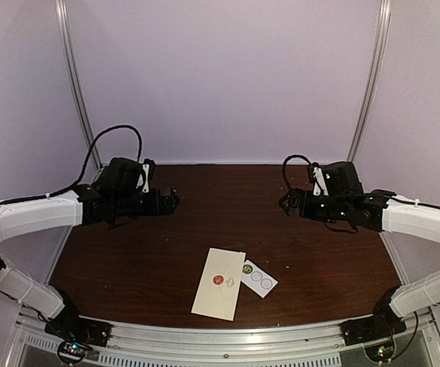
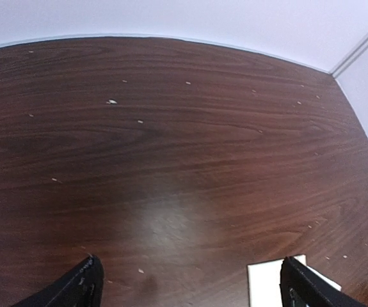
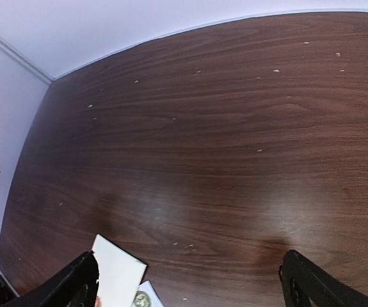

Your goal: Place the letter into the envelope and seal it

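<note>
The cream envelope (image 1: 218, 284) lies flat near the table's front edge, with a small red round sticker (image 1: 219, 280) on its face. Its corner shows in the right wrist view (image 3: 116, 272). No letter is in view. My left gripper (image 1: 172, 200) hovers at the back left, pointing right; it is open and empty (image 2: 189, 275). My right gripper (image 1: 285, 202) hovers at the back right, pointing left; it is open and empty (image 3: 190, 272). Both are well behind the envelope. A pale paper corner (image 2: 267, 281) shows beside my left gripper's right finger; I cannot tell which sheet it is.
A small white card of round stickers (image 1: 258, 278) lies against the envelope's right side, and its green sticker shows in the right wrist view (image 3: 143, 298). The dark wooden table (image 1: 227, 206) is bounded by pale walls and a metal rail at the front.
</note>
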Robot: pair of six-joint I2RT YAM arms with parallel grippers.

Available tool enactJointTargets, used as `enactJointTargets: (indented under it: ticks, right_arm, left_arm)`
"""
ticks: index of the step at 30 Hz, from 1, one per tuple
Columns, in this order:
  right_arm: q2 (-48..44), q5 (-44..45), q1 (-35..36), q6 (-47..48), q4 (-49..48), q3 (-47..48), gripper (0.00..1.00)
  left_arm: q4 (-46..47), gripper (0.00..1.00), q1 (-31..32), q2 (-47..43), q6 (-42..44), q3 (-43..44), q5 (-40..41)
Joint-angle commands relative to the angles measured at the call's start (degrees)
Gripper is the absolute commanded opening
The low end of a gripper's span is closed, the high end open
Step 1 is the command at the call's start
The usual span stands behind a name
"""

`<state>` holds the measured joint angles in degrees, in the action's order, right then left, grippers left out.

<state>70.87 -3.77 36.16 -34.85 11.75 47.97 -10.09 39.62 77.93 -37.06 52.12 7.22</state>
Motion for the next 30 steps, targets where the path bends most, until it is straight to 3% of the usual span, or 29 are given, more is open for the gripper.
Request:
enactJointTargets:
  ticks: [1, 6, 8, 11, 16, 22, 30]
  right_arm:
    - [-3.44, -0.64, -10.77, 8.04, 2.22, -2.73, 1.00]
    - [-8.61, -5.40, -26.39, 12.78, -0.53, -6.61, 1.00]
    - [-11.00, -7.04, -31.91, 13.89, -2.80, -8.63, 1.00]
    - [-15.85, -7.27, -38.29, 15.22, -7.86, -12.93, 1.00]
    - [-24.22, -0.64, -39.41, 16.80, -19.36, -20.89, 1.00]
    - [-31.45, 3.06, -39.41, 19.02, -28.20, -29.72, 1.00]
    - [-34.09, 3.33, -39.41, 19.50, -31.08, -32.42, 1.00]
  left_arm:
    - [4.41, 0.98, -11.54, -0.64, 9.57, -1.43, -6.40]
    - [12.97, 0.98, -25.55, -8.52, 10.82, -9.41, -8.33]
    - [16.24, 0.98, -29.80, -12.91, 10.48, -13.61, -4.00]
    - [21.00, 0.98, -30.47, -19.16, 12.61, -19.46, 6.78]
    - [27.81, 0.98, -30.48, -27.08, 15.39, -29.00, 16.41]
    - [30.85, 0.98, -30.47, -33.47, 14.52, -38.89, 19.42]
    - [30.07, 0.98, -30.45, -37.24, 15.46, -40.12, 20.24]
